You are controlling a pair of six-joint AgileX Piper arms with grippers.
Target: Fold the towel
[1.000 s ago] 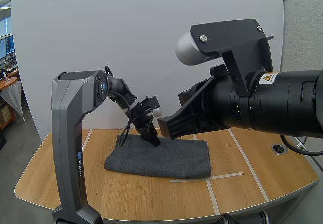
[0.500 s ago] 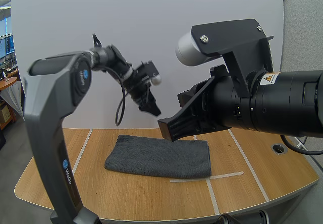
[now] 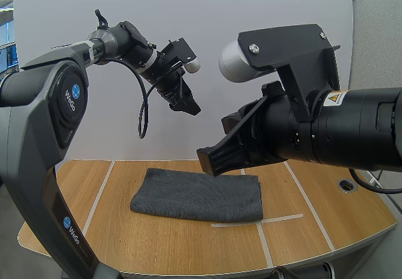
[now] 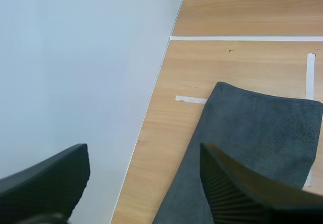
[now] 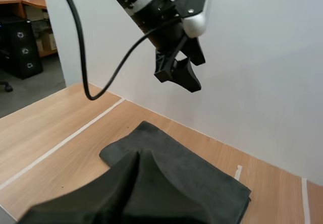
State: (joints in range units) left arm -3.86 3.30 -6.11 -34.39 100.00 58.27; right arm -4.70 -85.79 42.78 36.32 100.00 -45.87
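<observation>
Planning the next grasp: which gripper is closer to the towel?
Left, probably. The left gripper hangs above the far edge of the towel, jaws open; the right gripper is raised nearer the camera, jaws shut.

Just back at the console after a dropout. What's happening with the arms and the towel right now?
Neither arm is handling anything at this moment. The dark grey towel lies flat on the wooden table as a neat rectangle, and it looks already folded over. The left gripper hangs high above the towel's far edge with its jaws open and empty. The right gripper hovers nearer the camera than the towel with its jaws shut on nothing.
</observation>
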